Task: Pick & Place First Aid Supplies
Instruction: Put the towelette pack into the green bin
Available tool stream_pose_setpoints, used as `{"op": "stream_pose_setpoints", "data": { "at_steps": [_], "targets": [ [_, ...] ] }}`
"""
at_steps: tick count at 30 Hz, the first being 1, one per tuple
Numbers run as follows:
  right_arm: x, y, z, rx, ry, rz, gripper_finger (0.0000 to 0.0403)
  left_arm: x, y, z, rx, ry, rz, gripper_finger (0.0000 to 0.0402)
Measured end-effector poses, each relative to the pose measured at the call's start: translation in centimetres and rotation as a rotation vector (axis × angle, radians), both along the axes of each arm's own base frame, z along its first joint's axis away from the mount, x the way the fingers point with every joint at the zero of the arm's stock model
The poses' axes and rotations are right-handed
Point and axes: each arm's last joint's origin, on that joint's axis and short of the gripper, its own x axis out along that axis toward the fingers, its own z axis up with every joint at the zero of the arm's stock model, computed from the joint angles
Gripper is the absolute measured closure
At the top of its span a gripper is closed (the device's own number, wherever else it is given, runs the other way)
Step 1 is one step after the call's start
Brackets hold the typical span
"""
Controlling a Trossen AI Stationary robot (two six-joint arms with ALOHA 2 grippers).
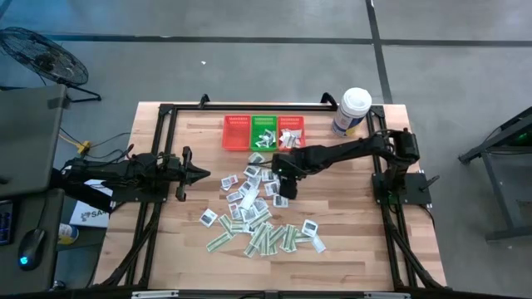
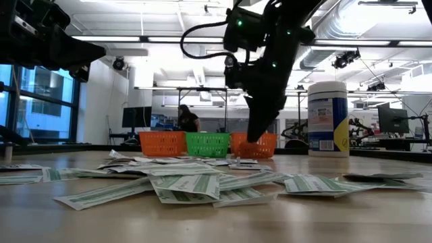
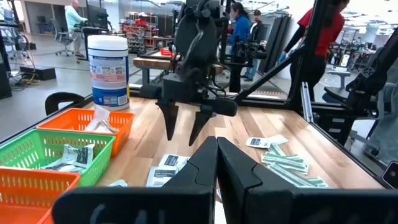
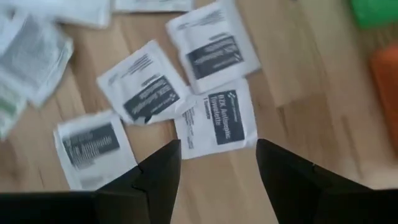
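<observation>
The first aid supplies (image 1: 258, 208) are many small flat packets scattered on the wooden table: squarish white ones with dark print and narrow green-and-white strips. My right gripper (image 4: 217, 149) hangs open just above the far part of the pile, fingers pointing down. A white packet with dark print (image 4: 214, 121) lies flat on the wood below the gap between them. The left wrist view shows the same right gripper (image 3: 181, 138) clear of the table. My left gripper (image 1: 195, 173) waits shut at the table's left side, pointing level toward the pile.
Three small mesh baskets stand in a row at the far edge: red (image 1: 236, 133), green (image 1: 264, 133) and red-orange (image 1: 292, 130); the last two hold a few packets. A white tub with a blue label (image 1: 353, 112) stands at the far right. Bare wood lies near the right edge.
</observation>
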Motion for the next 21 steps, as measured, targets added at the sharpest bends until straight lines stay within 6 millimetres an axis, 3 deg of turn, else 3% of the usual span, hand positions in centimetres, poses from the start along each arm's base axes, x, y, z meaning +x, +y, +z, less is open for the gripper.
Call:
{"op": "stream_pose_setpoints", "data": {
  "at_steps": [6, 21],
  "targets": [
    [0.2, -0.2, -0.5, -0.056, -0.014, 0.208, 0.0201, 0.0, 0.0, 0.0, 0.0, 0.0, 0.0, 0.04],
    [-0.7, -0.4, -4.0, -0.036, -0.07, 0.218, 0.0202, 0.0, 0.0, 0.0, 0.0, 0.0, 0.0, 0.04]
  ]
}}
